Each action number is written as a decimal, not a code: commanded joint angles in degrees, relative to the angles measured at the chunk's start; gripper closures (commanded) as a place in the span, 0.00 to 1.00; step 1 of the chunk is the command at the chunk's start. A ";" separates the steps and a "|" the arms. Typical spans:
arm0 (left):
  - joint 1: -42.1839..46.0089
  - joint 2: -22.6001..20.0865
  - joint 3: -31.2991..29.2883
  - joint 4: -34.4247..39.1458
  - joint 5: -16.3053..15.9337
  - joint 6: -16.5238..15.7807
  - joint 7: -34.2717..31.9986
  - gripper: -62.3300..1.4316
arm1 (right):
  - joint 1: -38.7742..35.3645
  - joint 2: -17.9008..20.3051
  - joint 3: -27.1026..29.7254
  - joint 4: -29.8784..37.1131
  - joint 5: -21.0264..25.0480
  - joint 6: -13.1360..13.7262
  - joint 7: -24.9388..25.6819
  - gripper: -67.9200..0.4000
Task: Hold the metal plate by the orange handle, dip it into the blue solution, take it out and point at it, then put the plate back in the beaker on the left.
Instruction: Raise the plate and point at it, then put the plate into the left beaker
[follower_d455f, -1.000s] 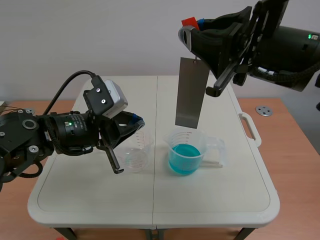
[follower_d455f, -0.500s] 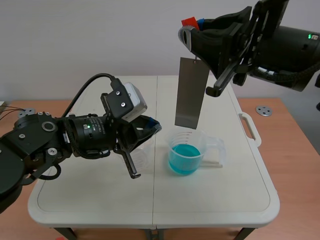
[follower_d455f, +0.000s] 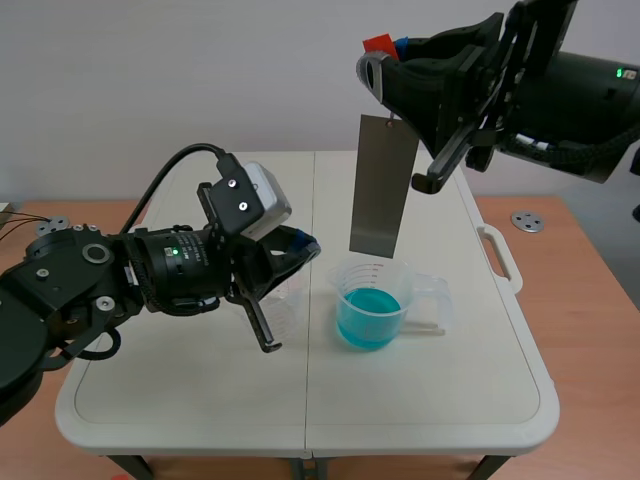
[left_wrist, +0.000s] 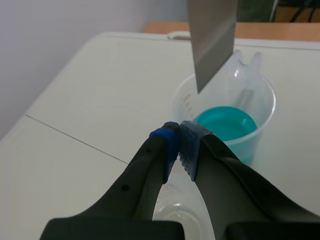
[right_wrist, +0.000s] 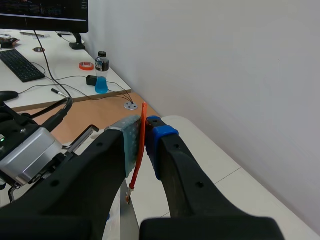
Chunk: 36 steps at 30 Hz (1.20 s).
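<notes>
My right gripper (follower_d455f: 388, 55) is raised high and shut on the orange handle (follower_d455f: 377, 43). In the right wrist view the handle (right_wrist: 141, 142) shows as a thin orange strip pinched between the pads of that gripper (right_wrist: 144, 132). The grey metal plate (follower_d455f: 383, 185) hangs from it, its lower edge just above the beaker of blue solution (follower_d455f: 370, 305). My left gripper (follower_d455f: 308, 246) is shut on nothing, and its tips (left_wrist: 177, 137) point toward the plate (left_wrist: 212, 35) and the blue beaker (left_wrist: 230, 125). The empty clear beaker (follower_d455f: 283, 305) sits beneath the left gripper.
The beakers stand on a white folding table (follower_d455f: 180, 400) with a centre seam, on a wooden desk. A round metal disc (follower_d455f: 527, 221) lies on the desk at the right. Behind, a plain wall runs close to the raised right arm.
My left arm has swung right, over the empty beaker toward the blue beaker, then settled slightly back. The right arm and the plate have not moved.
</notes>
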 joint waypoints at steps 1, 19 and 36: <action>0.31 -2.78 -1.99 0.44 -1.20 1.18 -2.99 0.95 | 1.01 0.44 0.24 1.29 1.05 0.37 0.90 0.98; 37.66 -24.94 -37.88 6.91 -8.52 7.10 -11.17 0.95 | 1.44 -0.20 0.07 1.29 1.05 0.37 0.85 0.98; 65.07 -17.66 -41.53 -5.25 -7.91 9.25 -10.75 0.95 | 4.90 -2.49 -3.19 1.29 1.01 0.37 -1.33 0.98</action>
